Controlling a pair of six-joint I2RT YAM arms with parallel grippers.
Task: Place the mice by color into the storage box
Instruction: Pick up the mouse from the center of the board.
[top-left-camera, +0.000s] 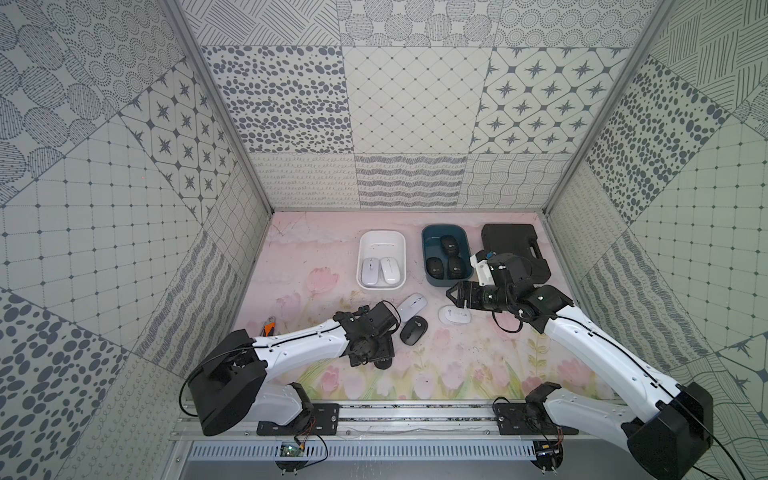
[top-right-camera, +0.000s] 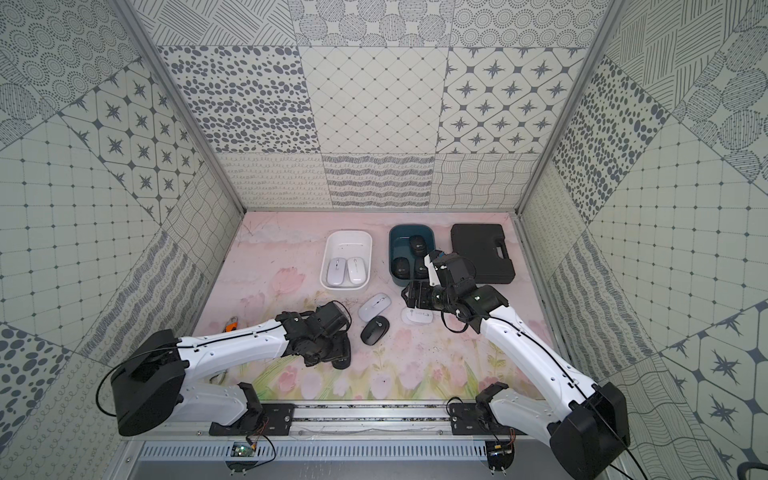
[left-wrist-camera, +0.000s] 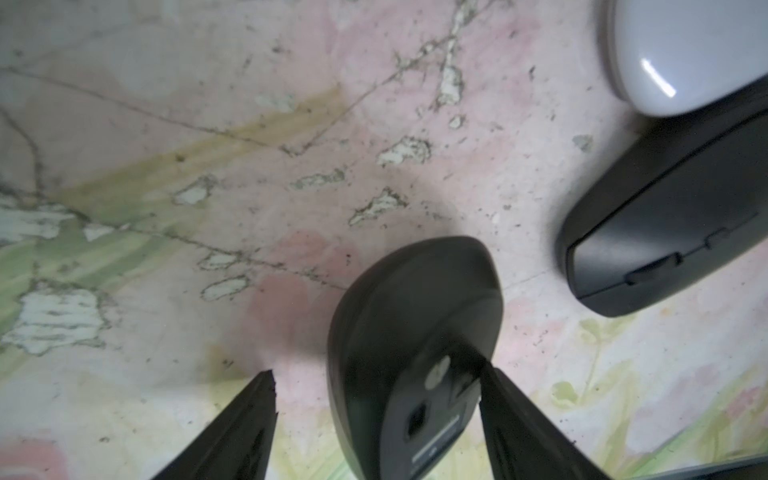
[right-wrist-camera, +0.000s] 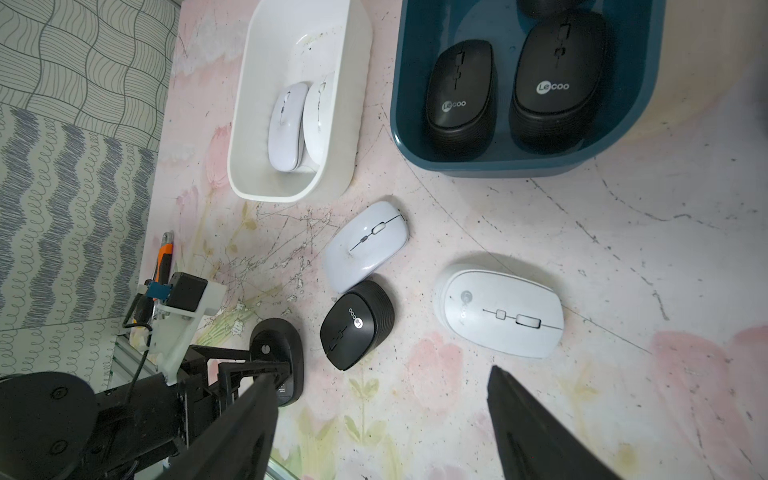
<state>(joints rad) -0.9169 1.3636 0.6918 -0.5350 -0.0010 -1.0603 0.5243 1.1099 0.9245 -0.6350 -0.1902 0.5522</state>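
Observation:
The white tub (top-left-camera: 365, 286) holds two white mice (top-left-camera: 370, 270). Inside the teal tub (top-left-camera: 428, 237) lie three black mice (top-left-camera: 449, 244). Loose on the mat are a white mouse (top-left-camera: 411, 306), a black mouse (top-left-camera: 413, 330) and a second white mouse (top-left-camera: 454, 315). Another black mouse (left-wrist-camera: 415, 316) lies tilted with its underside showing, between the fingers of my left gripper (left-wrist-camera: 378, 370). One finger touches it and the other stands apart. My right gripper (right-wrist-camera: 380, 372) hovers open over bare mat in front of the teal tub, above the second white mouse.
A black hard case (top-left-camera: 515, 245) with a handle sits at the back right beside the teal tub. An orange-handled tool (top-left-camera: 269, 326) lies by the left wall. Patterned walls close in three sides of the mat.

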